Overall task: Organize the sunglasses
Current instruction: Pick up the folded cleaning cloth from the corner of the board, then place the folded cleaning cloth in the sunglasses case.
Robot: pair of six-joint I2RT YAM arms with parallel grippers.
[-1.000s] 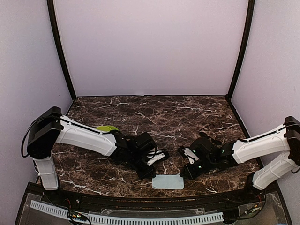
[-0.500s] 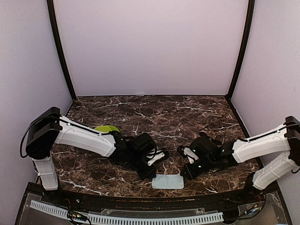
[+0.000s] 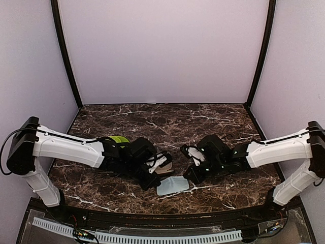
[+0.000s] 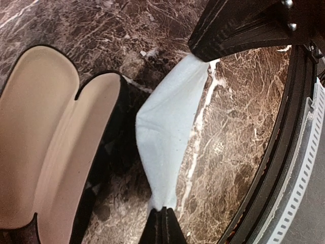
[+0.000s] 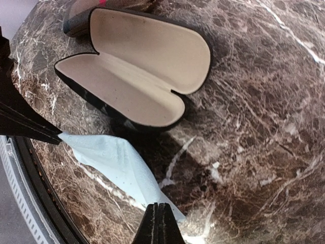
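No sunglasses show in any view. A light blue cloth [image 3: 171, 186] [image 4: 167, 127] [image 5: 109, 160] hangs stretched between my two grippers, just above the marble near the front edge. My left gripper [image 3: 154, 182] [image 4: 163, 219] is shut on one corner of it. My right gripper [image 3: 188, 177] [image 5: 159, 216] is shut on the opposite corner. An open black case with cream lining [image 4: 51, 132] [image 5: 137, 66] lies empty right beside the cloth; in the top view the arms partly hide it.
A closed brown striped case [image 5: 76, 23] lies behind the open one. A green object [image 3: 116, 139] sits behind the left arm. The table's black front rim [image 4: 284, 152] runs close to the cloth, and side walls enclose the marble table.
Both grippers closed on the cloth's corners. They have moved left and slightly back together, lifting the flat cloth off the table so it now sags between them.
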